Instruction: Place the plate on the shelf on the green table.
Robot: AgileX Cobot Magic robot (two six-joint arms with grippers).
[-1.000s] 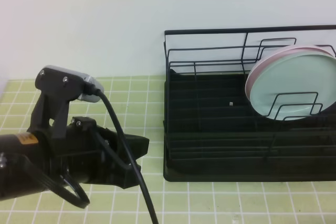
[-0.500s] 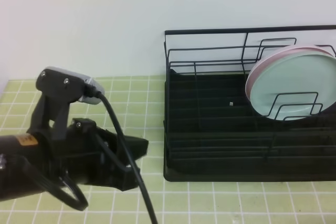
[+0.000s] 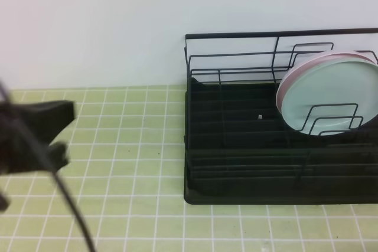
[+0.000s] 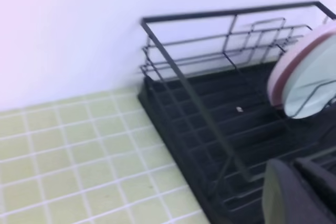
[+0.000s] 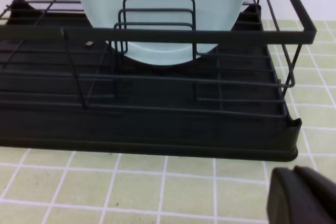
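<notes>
Left gripper [image 3: 56, 131]: closed, empty, now withdrawn leftward; plate [image 3: 331, 101] racked in shelf [image 3: 236, 193], well right. Right gripper [image 5: 304, 195]: closed, empty.

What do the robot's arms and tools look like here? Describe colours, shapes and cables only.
The left arm is a blurred matte black blocky body with a thin black cable curving down from it. In each wrist view, the tool shows only as a rounded dark grey-black tip: left tool, right tool. No markings are legible.
</notes>
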